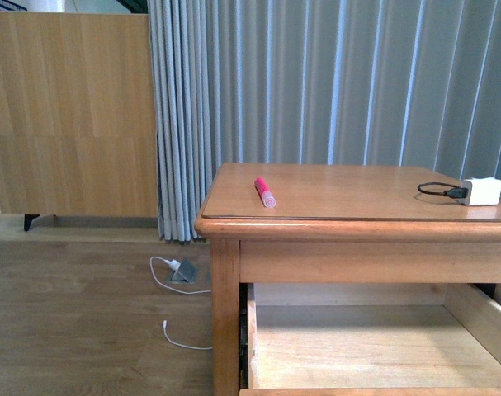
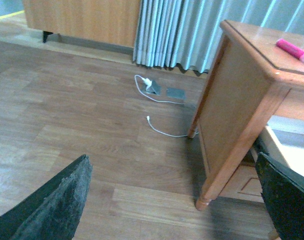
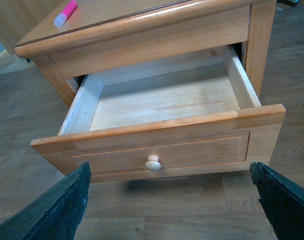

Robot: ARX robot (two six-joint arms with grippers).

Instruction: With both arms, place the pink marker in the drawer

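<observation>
The pink marker (image 1: pixel 265 192) lies flat on the cabinet top (image 1: pixel 357 198), toward ten o'clock from its centre in the front view, with its paler end nearest the front edge. The white charger (image 1: pixel 481 191) sits well apart at three o'clock. Below, at six o'clock, the drawer (image 3: pixel 202 145) stands pulled out with its pale floor showing, so the way in looks free. The right gripper (image 3: pixel 169 167) hangs before the knob (image 3: pixel 153 163), jaws spread and holding nothing. The left gripper (image 2: pixel 172 165) is beside the cabinet's left flank, jaws likewise parted and empty. It is probably the arm better placed to fetch the marker.
</observation>
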